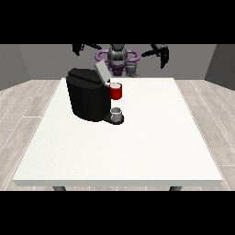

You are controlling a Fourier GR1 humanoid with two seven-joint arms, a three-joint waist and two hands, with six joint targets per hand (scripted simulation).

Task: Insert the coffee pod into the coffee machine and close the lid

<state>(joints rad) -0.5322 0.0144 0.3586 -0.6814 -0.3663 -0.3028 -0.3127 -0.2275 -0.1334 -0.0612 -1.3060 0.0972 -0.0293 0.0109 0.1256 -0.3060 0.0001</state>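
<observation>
Black coffee machine (87, 98) on white table (137, 147), lid (101, 71) raised, both hands aloft

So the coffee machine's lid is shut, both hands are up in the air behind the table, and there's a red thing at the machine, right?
Not quite. The front view shows the coffee machine with its lid raised open, not shut. The rest holds: both hands are up behind the table, and a red thing sits at the machine.

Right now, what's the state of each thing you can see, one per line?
Coffee machine: upright on the table, towards the view's left.
Lid: raised, open.
Red thing at the machine: at the machine's front, upright.
Grey thing: on the machine's base, below the red thing.
Hand at the view's right: raised off the table, holding nothing.
Hand at the view's left: raised, holding nothing.
</observation>
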